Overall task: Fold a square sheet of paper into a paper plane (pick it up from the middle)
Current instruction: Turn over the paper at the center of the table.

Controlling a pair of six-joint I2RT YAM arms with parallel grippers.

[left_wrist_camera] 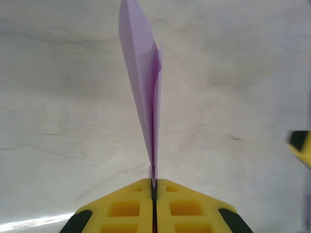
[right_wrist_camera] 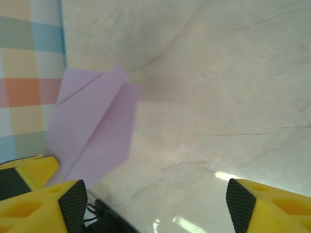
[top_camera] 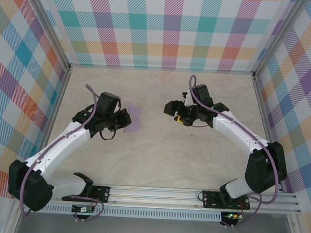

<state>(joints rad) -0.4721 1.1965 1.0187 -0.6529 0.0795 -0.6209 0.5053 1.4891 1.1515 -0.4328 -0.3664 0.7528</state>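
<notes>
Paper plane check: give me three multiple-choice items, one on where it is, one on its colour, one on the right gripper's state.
1. Where is the paper plane?
A. lying flat, untouched
B. pinched in the left gripper
C. leaning on the back wall

2. What colour is it?
A. lilac
B. yellow
C. white

3. How is the right gripper?
A. shut on the plane
B. shut on nothing
C. open, holding nothing

Answers:
1 B: the left wrist view shows the plane's edge clamped between closed jaws.
2 A: it is pale purple in every view.
3 C: its jaws stand wide apart with the bare table between them and the plane off to one side.
</notes>
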